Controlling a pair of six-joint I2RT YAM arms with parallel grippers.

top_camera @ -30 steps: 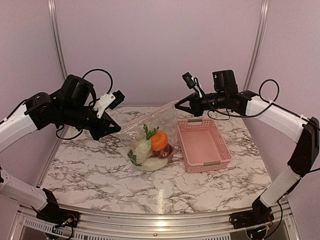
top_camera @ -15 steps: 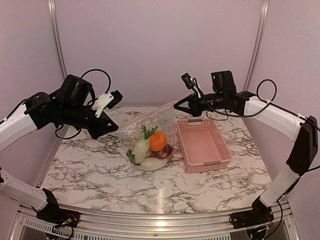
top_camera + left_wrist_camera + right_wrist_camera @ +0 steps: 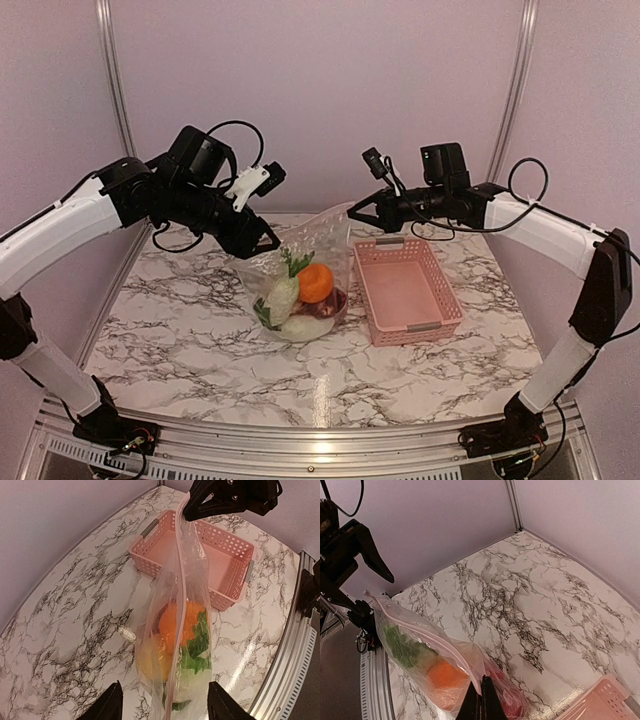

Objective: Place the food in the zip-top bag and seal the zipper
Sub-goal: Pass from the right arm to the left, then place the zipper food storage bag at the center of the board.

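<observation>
The clear zip-top bag (image 3: 300, 262) hangs over the marble table with its bottom resting on it. Inside is the food: an orange round piece (image 3: 316, 282), a green leaf (image 3: 297, 263), white pieces (image 3: 283, 297) and a dark red one (image 3: 331, 303). My right gripper (image 3: 352, 214) is shut on the bag's upper right corner (image 3: 485, 680). The zipper (image 3: 178, 605) runs as a pinkish strip from that corner down toward my left gripper (image 3: 165, 706). That gripper is open, its fingers standing either side of the strip without pressing it.
A pink lattice basket (image 3: 436, 300) stands to the right of the bag, with nothing in it, under the right arm. A metal rail (image 3: 285, 660) borders the table edge. Lilac walls close off the back and sides.
My left gripper has opened, let go of the bag's left corner and swung right, closer to the bag. The bag's left side has slackened. The right gripper has held still.
</observation>
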